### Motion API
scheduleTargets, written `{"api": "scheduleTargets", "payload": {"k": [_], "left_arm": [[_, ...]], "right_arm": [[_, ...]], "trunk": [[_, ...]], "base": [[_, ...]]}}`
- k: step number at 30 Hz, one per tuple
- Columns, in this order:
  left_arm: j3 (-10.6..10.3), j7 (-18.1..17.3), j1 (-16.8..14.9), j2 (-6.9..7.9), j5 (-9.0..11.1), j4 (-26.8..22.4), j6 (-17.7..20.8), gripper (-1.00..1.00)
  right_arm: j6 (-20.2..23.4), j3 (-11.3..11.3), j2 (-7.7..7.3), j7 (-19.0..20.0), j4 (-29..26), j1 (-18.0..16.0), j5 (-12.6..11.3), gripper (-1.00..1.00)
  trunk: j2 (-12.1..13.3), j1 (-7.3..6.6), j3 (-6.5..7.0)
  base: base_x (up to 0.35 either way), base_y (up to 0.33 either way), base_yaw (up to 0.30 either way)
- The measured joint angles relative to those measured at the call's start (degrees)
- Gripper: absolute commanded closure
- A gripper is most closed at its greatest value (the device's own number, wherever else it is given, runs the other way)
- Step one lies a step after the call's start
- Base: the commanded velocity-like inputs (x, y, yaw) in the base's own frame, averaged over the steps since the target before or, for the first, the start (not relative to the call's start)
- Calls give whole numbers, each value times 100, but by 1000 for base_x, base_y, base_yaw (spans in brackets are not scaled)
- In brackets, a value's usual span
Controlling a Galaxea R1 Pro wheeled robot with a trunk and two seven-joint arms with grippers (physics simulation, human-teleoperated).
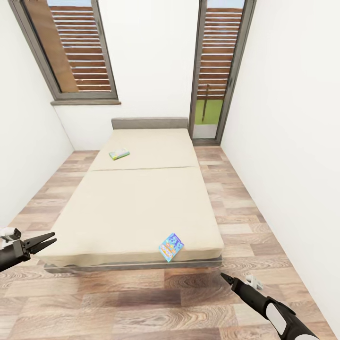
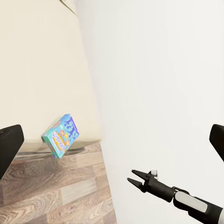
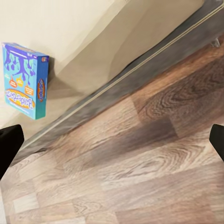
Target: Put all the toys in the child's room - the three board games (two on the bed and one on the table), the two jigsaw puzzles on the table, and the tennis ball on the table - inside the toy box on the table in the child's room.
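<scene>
Beige bed point(image 1: 141, 203) at centre; blue board-game box point(image 1: 171, 246) lower centre, pale green one point(image 1: 119, 153) upper left. Left gripper point(image 1: 47, 240) spread, right gripper point(image 1: 227, 279) spread too, empty.

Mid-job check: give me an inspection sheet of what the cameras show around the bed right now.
Surface: bed, beige cover, wood floor around it.
Job's things: blue board game at the bed's near edge; second board game farther up the bed.
Clutter: nothing seen.
Grippers: left gripper open, empty; right gripper over the floor, open, empty.
Cables: nothing seen.
Surroundings: white walls, slatted window, glass door.
</scene>
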Motion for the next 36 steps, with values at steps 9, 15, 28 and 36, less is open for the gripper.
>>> {"api": "scheduleTargets", "payload": {"k": [9,15,28,36], "left_arm": [[5,0,0,0,0,0,0,-100],[9,0,0,0,-1,0,0,-100],[14,0,0,0,0,0,0,-100],[10,0,0,0,0,0,0,-100]], "right_arm": [[-4,4,3,-3,0,0,0,-100],[-4,4,4,-3,0,0,1,-100],[-8,4,4,-4,0,0,7,-100],[-9,4,4,-4,0,0,9,-100]], "trunk": [[0,0,86],[0,1,143],[0,1,268],[0,0,344]], "base": [[-69,0,0],[-66,0,0],[-66,0,0],[-37,0,0]]}}
